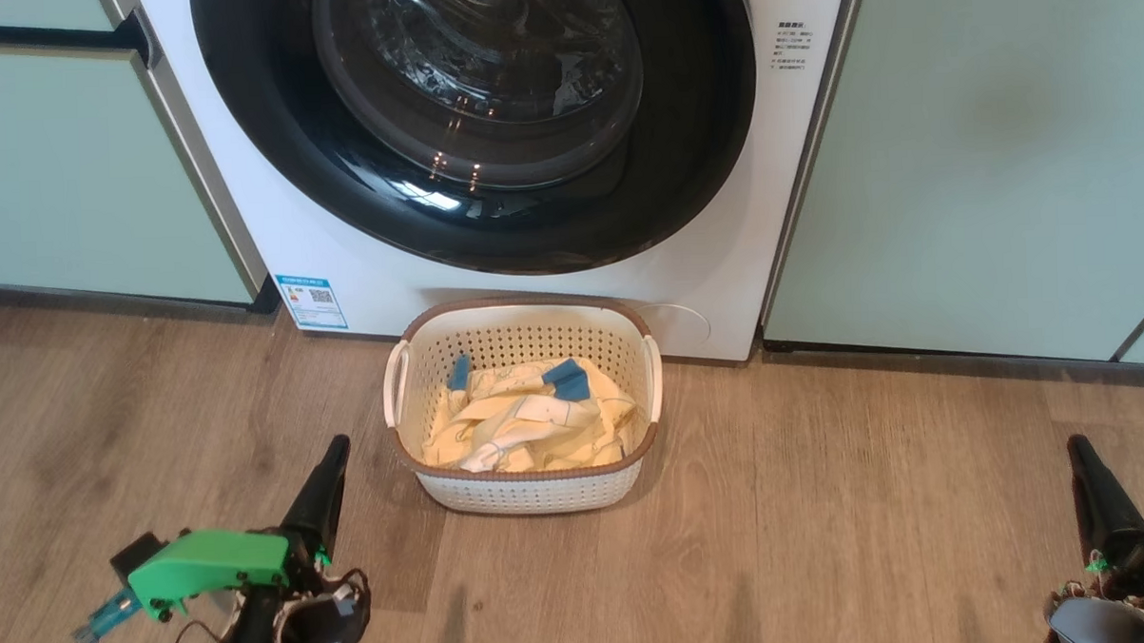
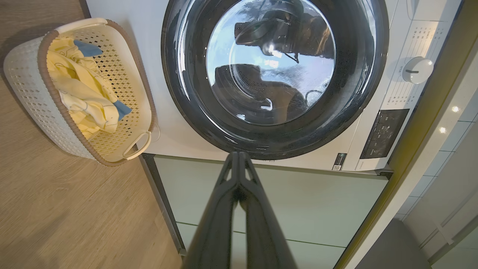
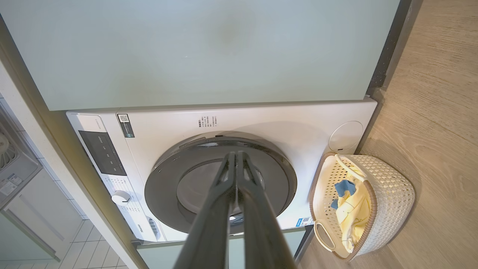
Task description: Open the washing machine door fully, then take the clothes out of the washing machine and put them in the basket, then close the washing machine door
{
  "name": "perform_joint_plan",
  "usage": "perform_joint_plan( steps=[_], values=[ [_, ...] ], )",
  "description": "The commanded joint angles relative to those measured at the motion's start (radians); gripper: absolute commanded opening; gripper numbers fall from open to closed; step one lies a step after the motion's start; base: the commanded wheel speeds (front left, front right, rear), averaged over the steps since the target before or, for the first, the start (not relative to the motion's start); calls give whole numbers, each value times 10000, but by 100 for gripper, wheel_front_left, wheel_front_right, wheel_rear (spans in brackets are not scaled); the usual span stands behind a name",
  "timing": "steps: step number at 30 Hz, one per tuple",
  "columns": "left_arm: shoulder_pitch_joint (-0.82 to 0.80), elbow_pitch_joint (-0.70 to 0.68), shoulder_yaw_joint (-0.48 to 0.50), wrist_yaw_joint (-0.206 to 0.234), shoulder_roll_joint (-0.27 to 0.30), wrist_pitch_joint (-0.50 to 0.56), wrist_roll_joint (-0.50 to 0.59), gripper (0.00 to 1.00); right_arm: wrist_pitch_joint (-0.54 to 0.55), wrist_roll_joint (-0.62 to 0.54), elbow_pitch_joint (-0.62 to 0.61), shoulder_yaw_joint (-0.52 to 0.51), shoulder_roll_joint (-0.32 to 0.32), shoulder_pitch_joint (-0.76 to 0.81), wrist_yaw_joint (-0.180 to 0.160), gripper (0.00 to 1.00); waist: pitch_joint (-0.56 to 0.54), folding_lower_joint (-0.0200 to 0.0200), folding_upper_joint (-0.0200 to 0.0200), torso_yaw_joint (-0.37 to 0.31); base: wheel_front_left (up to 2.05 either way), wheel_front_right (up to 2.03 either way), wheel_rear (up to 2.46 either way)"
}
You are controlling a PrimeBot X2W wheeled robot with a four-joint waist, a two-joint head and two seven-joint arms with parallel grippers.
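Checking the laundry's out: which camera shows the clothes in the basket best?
The head view: it looks down on the clothes in the basket. The left wrist view shows them sideways; the right wrist view, small and at an angle.

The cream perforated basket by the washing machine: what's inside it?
Crumpled pale yellow fabric clothes with small blue patches lie inside the cream-white perforated plastic basket. They cover most of its floor, so anything beneath them is hidden.
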Motion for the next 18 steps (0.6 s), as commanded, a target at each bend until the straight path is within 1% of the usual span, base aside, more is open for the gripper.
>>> perform_joint_plan(
  steps=[1, 18],
  values=[
    [-334, -344, 305, -16, 74, 60, -54, 0, 53, 73, -366, 155, -50, -550, 35, 0, 0, 0, 0, 0, 0, 0, 0],
    [-334, -344, 305, -16, 74, 60, -54, 0, 53, 73, -366, 155, -50, -550, 35, 0, 0, 0, 0, 0, 0, 0, 0]
  ],
)
